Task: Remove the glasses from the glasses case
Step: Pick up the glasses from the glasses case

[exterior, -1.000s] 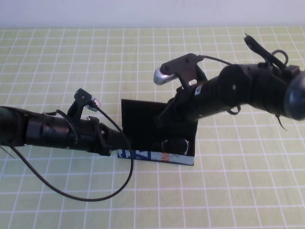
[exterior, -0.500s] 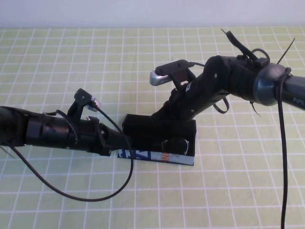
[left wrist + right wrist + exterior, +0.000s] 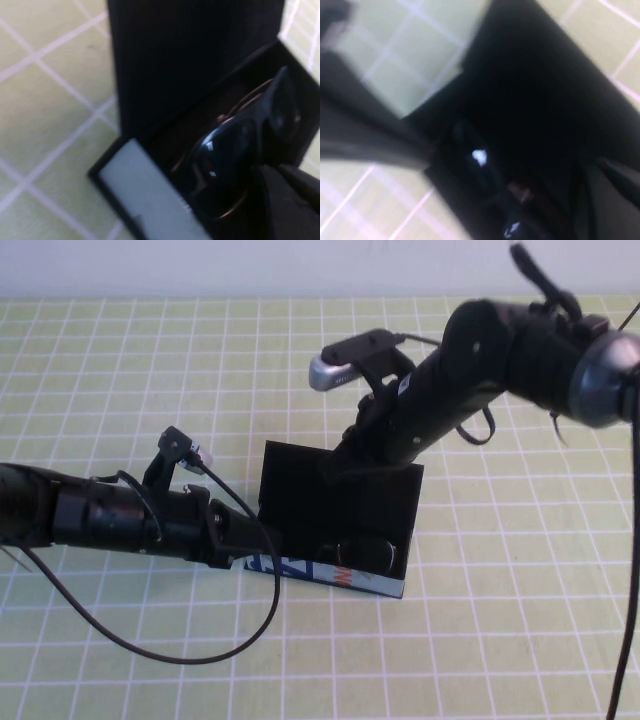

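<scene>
The glasses case (image 3: 330, 575) lies mid-table with its printed light front side toward me and its black flap lid (image 3: 330, 505) standing up. The black glasses (image 3: 368, 552) lie inside at the case's right end. They also show in the left wrist view (image 3: 235, 145), under the raised lid (image 3: 190, 55). My right gripper (image 3: 340, 468) is at the lid's top edge and holds it raised. My left gripper (image 3: 243, 540) is at the case's left end, touching it. The right wrist view shows mostly the dark lid (image 3: 560, 90).
The table is covered by a green mat with a white grid (image 3: 480, 640). A black cable (image 3: 200, 655) loops from my left arm onto the mat in front of the case. A pale wall runs along the back edge.
The lid dropped half a second ago and has now swung back up with my right gripper. The case has shifted slightly. My left arm has stayed in place.
</scene>
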`<state>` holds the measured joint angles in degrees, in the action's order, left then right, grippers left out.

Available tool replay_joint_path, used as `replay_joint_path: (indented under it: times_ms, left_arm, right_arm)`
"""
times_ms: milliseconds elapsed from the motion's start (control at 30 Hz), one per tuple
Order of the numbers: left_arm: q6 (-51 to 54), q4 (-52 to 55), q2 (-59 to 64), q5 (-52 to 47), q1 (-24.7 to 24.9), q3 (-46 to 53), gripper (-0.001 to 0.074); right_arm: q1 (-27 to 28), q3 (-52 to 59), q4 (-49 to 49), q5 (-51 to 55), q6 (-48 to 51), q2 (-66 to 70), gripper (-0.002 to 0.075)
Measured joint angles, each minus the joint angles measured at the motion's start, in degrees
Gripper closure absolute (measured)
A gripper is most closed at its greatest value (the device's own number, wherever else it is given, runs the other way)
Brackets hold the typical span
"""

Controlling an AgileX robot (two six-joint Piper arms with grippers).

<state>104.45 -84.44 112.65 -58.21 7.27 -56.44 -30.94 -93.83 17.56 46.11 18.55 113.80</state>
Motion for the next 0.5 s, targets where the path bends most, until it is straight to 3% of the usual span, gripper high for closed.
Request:
replay_joint_path:
  times_ms: [233,500]
  left_arm:
    - [-0.88,-1.77,0.00,-4.62,0.00,-1.83,0.0739]
    - [-3.87,-7.34,0.09,-3.04,0.00,-5.03,0.0739]
  right_arm:
    - [0.00,-2.10,5.44,15.07,15.90,-1.51,0.0724]
    - [-1.21,-2.22,6.24,18.88,27.27,-1.51,0.0493]
